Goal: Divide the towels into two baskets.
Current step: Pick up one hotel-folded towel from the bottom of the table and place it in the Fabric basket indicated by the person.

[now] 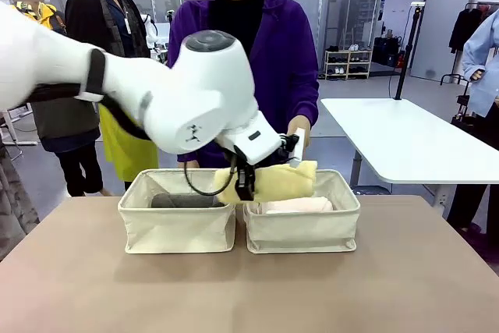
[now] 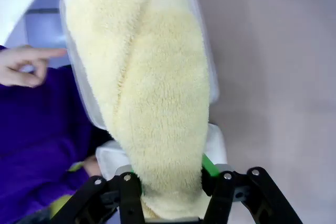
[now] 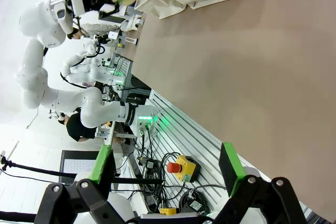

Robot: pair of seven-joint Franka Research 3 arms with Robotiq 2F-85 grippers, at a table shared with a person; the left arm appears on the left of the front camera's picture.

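Item 1: left end effector (image 1: 248, 181). It sits near the centre of the front view, above the seam between the two baskets, at the end of the white left arm (image 1: 117, 83), which enters from 9 o'clock. Its fingers are clamped on the pale yellow towel (image 1: 277, 179). In the left wrist view a green pad (image 2: 209, 165) presses the towel's side at 5 o'clock.

Item 2: pale yellow towel. It is a rolled terry cylinder, held level above the right basket (image 1: 304, 232), over its near-left part, clear of the contents below. In the left wrist view it runs from 6 o'clock up to 12 o'clock.

Item 3: left basket (image 1: 175, 232). It is cream canvas and stands on the counter (image 1: 249, 294) at about 8 o'clock from the held towel. The dark grey towel (image 1: 183, 201) lies inside it.

Item 4: right basket. It matches the left basket and stands just beside it, at 3 o'clock from it. The pale pink towel (image 1: 300, 205) lies inside it.

Item 5: right end effector (image 3: 165, 169). Its fingers stand wide apart with nothing between them, before the metal frame and cables at the counter's edge in the right wrist view.

Item 6: person in a purple top (image 1: 273, 60). The person stands at 12 o'clock behind the baskets, with one hand (image 1: 299, 130) just above the held towel's far end.
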